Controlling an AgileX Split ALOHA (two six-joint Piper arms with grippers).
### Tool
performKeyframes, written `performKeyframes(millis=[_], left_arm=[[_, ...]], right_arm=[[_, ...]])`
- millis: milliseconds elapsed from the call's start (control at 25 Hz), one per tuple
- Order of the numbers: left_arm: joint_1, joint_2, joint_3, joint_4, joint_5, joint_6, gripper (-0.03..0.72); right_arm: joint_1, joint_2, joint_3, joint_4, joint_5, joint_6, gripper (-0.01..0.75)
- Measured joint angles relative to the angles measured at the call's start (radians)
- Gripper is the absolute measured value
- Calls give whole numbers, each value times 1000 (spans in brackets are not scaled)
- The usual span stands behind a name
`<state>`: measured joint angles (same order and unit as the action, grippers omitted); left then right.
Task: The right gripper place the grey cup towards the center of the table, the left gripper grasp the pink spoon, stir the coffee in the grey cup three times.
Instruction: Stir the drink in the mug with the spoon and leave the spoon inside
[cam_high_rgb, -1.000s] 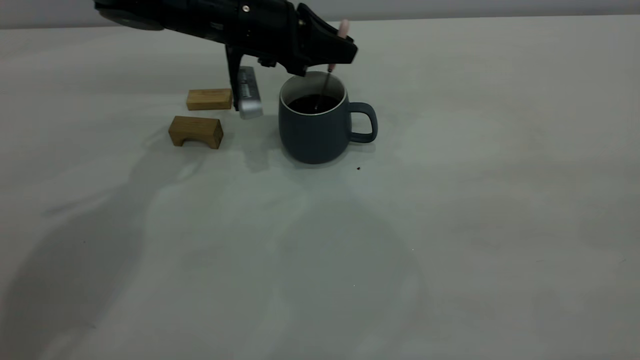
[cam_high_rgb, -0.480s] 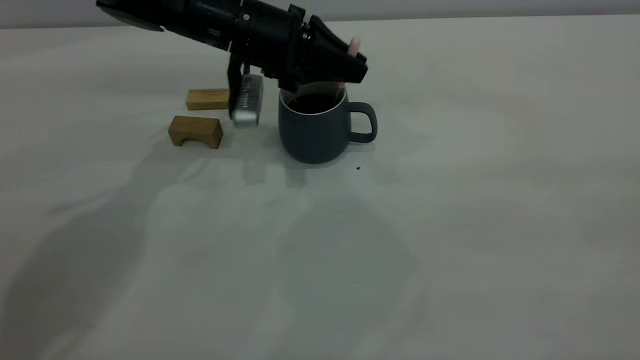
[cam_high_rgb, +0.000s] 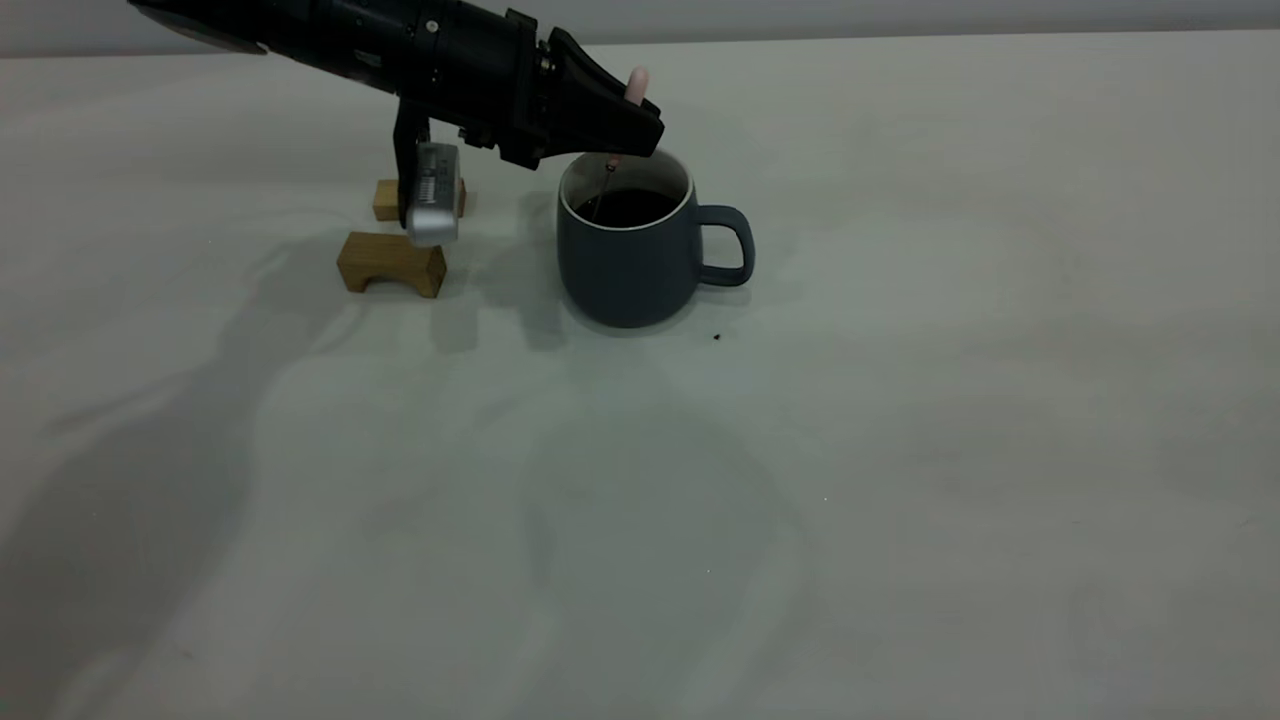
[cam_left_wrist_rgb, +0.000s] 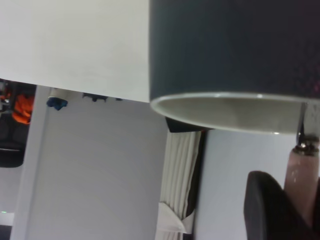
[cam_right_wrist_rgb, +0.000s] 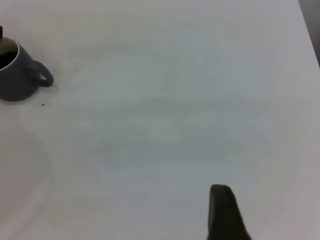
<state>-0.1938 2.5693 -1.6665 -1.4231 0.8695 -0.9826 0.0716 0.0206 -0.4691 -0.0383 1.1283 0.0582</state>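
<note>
The grey cup (cam_high_rgb: 625, 260) stands upright on the table (cam_high_rgb: 900, 400), its handle pointing right, with dark coffee (cam_high_rgb: 630, 207) inside. My left gripper (cam_high_rgb: 640, 125) hovers just above the cup's left rim, shut on the pink spoon (cam_high_rgb: 636, 82). The pink handle sticks up past the gripper and the thin metal neck slants down into the cup. The left wrist view shows the cup's wall and rim (cam_left_wrist_rgb: 235, 50) close up, beside the spoon (cam_left_wrist_rgb: 301, 170). A black part of my right gripper (cam_right_wrist_rgb: 222, 210) hangs over bare table, far from the cup (cam_right_wrist_rgb: 15, 80).
An arched wooden block (cam_high_rgb: 392, 263) and a flat wooden block (cam_high_rgb: 385, 198) lie left of the cup, the flat one partly behind the arm's silver camera box (cam_high_rgb: 432, 200). A dark speck (cam_high_rgb: 717, 336) sits by the cup's base.
The left gripper has swung the spoon from the cup's right side over to its left rim. The cup has stayed in place.
</note>
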Motion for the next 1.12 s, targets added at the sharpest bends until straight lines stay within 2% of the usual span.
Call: performKeyframes(millis=[440, 560, 640, 720, 960, 1040, 1120], left_arm=[[0, 0, 0, -1, 37, 2, 132], [0, 0, 0, -3, 84, 2, 134], [0, 0, 0, -4, 118, 2, 161], [0, 0, 0, -4, 153, 2, 237], [-3, 0, -1, 22, 227, 14, 568], [-5, -3, -1, 59, 230, 49, 624], [-7, -19, -1, 131, 231, 111, 641]], right_arm=[[0, 0, 0, 0, 0, 1, 493], [0, 0, 0, 0, 0, 1, 493], [0, 0, 0, 0, 0, 1, 493], [0, 0, 0, 0, 0, 1, 493], [0, 0, 0, 0, 0, 1, 493], [0, 0, 0, 0, 0, 1, 493], [0, 0, 0, 0, 0, 1, 493]])
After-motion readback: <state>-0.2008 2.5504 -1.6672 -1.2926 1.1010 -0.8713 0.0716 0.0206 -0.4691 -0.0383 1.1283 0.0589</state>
